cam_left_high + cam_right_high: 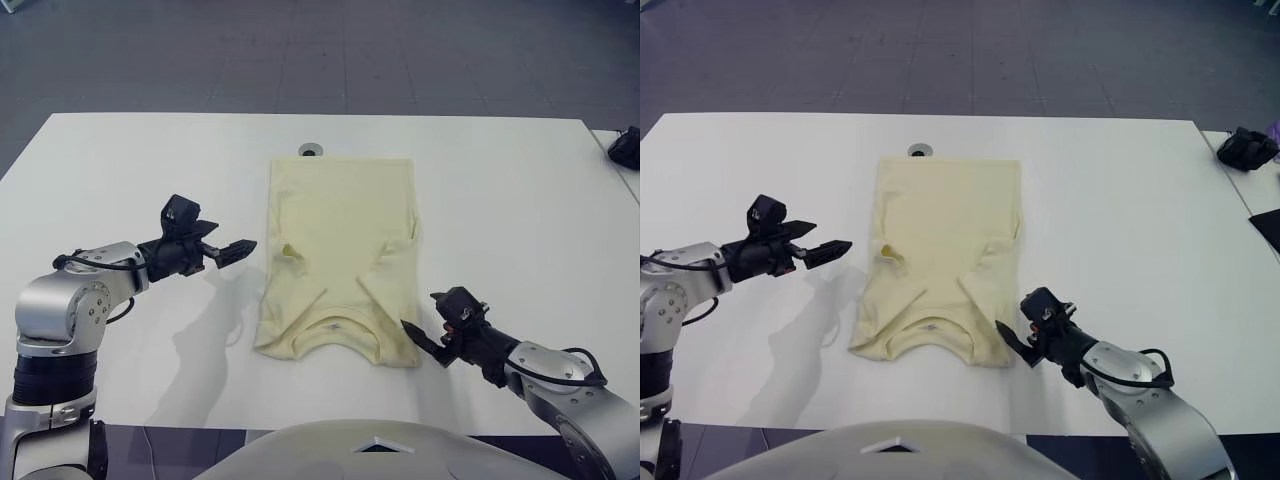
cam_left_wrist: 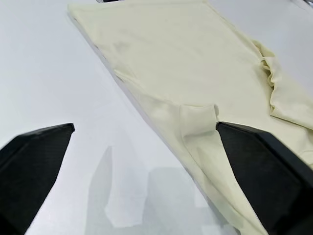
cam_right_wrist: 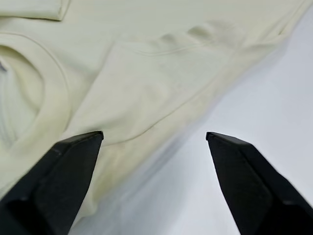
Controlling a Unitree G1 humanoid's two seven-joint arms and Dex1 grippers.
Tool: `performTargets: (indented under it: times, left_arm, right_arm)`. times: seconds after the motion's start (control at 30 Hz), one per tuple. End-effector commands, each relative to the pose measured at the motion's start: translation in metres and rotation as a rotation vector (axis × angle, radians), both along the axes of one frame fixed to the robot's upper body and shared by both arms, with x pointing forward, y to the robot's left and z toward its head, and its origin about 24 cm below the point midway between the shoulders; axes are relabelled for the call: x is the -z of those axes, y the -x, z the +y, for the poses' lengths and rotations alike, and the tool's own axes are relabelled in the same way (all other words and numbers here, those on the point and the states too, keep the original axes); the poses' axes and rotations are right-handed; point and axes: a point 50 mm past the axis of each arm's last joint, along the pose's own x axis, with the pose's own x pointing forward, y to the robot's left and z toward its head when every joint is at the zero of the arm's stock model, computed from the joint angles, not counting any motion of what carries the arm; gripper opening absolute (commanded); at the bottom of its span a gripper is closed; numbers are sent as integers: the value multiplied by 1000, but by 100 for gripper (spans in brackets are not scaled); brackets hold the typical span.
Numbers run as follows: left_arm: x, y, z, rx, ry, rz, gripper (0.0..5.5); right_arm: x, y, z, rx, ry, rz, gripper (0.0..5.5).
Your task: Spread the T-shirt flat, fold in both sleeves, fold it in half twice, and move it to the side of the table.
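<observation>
1. Left eye view gives you the layout; read 12 o'clock as the far edge of the white table (image 1: 120,170).
2. Find the T-shirt (image 1: 340,230) lying flat at the table's centre. Both sleeves are folded in over the body. The collar (image 1: 335,338) points to 6 o'clock and the hem (image 1: 340,160) to 12 o'clock.
3. Locate the left gripper (image 1: 232,240) at 9 o'clock of the T-shirt, just beside its edge, apart from the fabric and raised above the table.
4. Confirm in the left wrist view that its fingers (image 2: 34,166) stand wide apart and hold nothing. A folded sleeve end (image 2: 198,117) lies on the cloth beyond them.
5. Locate the right gripper (image 1: 420,342) at 5 o'clock of the T-shirt, at the collar-side corner.
6. Confirm in the right wrist view that this gripper is also spread wide and holds nothing. One finger sits over the fabric edge, the other over bare table. You cannot tell whether either tip touches.
7. Note the round grommet (image 1: 311,150) set in the table at 12 o'clock, just beyond the hem.
8. Note the black object (image 1: 625,148) at 2 o'clock on the neighbouring surface, well apart from the T-shirt.
</observation>
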Motion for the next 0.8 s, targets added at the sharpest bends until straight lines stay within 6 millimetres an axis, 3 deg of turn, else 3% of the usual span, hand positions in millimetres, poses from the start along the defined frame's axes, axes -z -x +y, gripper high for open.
performTargets:
  times: [0.03,0.17,0.3,0.4,0.5,0.6,0.7,0.8]
  left_arm:
    - [6,2,1,52,-89,18,540]
    - [8,5,-2,127,-142,-5,540]
    - [8,15,11,229,-312,-55,540]
    - [9,32,16,404,-420,-75,540]
    - [14,42,23,568,-549,-119,540]
    - [23,53,15,724,-592,-158,540]
    - [30,60,-2,828,-571,-196,540]
    - [39,73,-15,888,-526,-172,540]
  right_arm:
    - [9,1,3,-60,36,22,471]
    - [7,-5,0,-67,51,-19,529]
    - [-26,-17,-18,-68,71,-207,538]
    - [-41,-10,-33,-188,206,-278,538]
    - [-29,11,-51,-322,304,-140,538]
    - [-20,26,-60,-466,374,-59,538]
    - [-14,28,-55,-556,407,-92,538]
    - [-13,16,-43,-615,400,-179,538]
